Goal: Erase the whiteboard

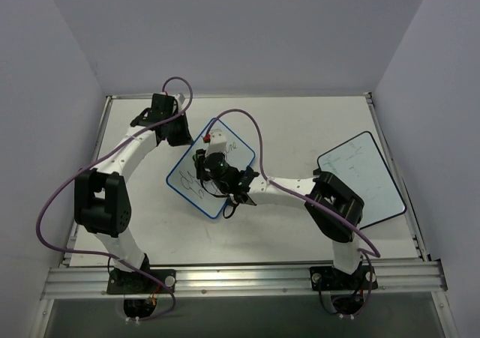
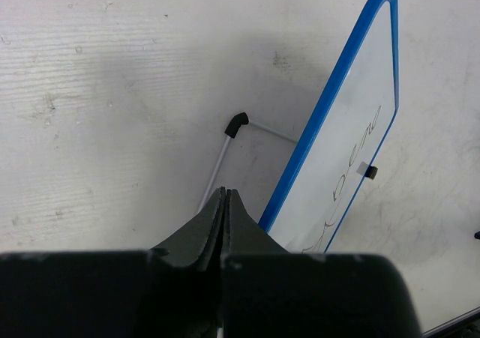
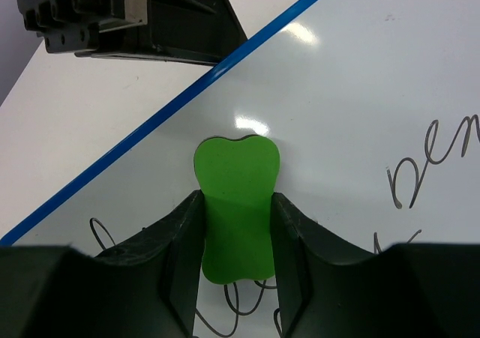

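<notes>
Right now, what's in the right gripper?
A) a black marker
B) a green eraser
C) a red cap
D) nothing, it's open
B: the right wrist view shows the right gripper shut on a green eraser, its rounded end over the scribbled whiteboard.

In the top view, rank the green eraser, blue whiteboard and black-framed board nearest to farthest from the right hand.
1. Eraser, gripped in the right hand.
2. Whiteboard, just beneath it.
3. Black-framed board, off to the right.
</notes>
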